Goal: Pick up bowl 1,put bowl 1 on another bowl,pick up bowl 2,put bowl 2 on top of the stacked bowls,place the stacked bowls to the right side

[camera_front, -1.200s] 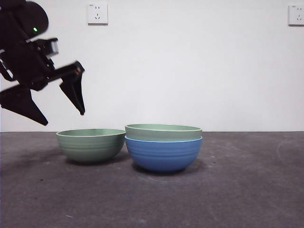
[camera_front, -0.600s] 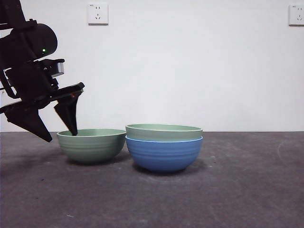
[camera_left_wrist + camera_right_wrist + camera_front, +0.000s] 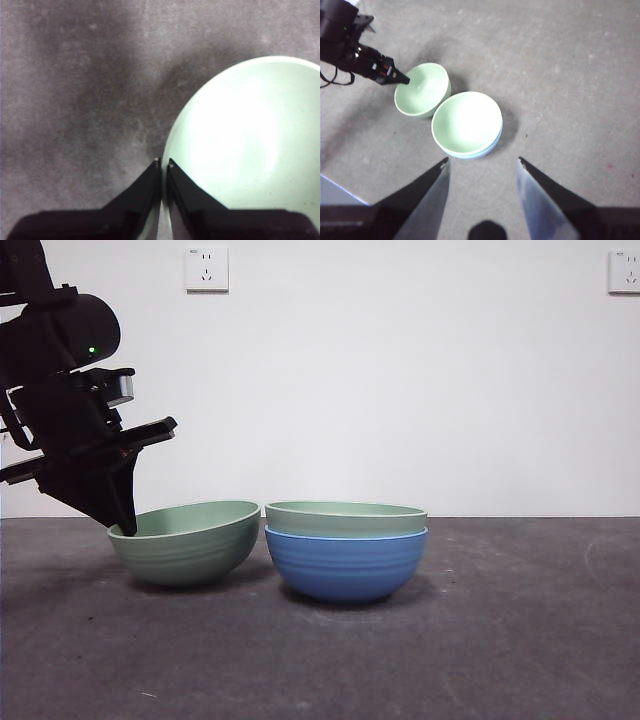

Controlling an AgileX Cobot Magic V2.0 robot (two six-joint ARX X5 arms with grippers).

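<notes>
Where the loose green bowl [image 3: 186,541] sits at the left of the dark counter [image 3: 500,640], the left gripper [image 3: 124,529] has its two jaws pinched almost together on the bowl's left rim, one jaw inside and one outside. The left wrist view shows only a thin slit between the jaw tips [image 3: 163,162], with the pale rim caught in it. The bowl is tilted: its gripped left edge sits lower and its right edge is raised, just beside the stack. That stack is the blue bowl [image 3: 346,563] with a second green bowl [image 3: 345,517] nested in it, only the green rim showing above the blue. It stands upright near the middle of the counter. The right gripper [image 3: 482,162] hangs high above the near side of the bowls, its jaws partly open and touching nothing.
</notes>
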